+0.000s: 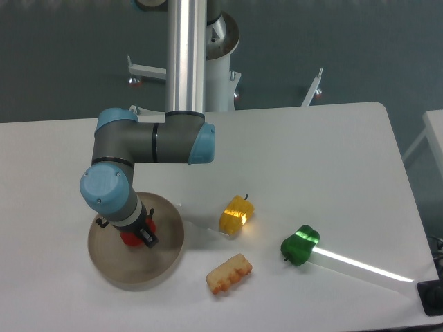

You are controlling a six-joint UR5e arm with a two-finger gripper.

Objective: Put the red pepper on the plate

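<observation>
The red pepper [129, 238] sits low over the middle of the beige-grey plate [163, 259] at the front left of the table. My gripper [136, 234] points down onto it, and the blue-grey wrist hides most of both. A black finger [147, 237] shows pressed against the pepper's right side, with red visible on both sides of it. The fingers seem shut on the pepper. I cannot tell whether the pepper touches the plate.
A yellow pepper [237, 214] lies right of the plate. A green pepper [299, 245] lies farther right beside a bright strip of light. A tan toy corn-like piece [229, 274] lies near the front edge. The arm's base column [187, 55] stands at the back.
</observation>
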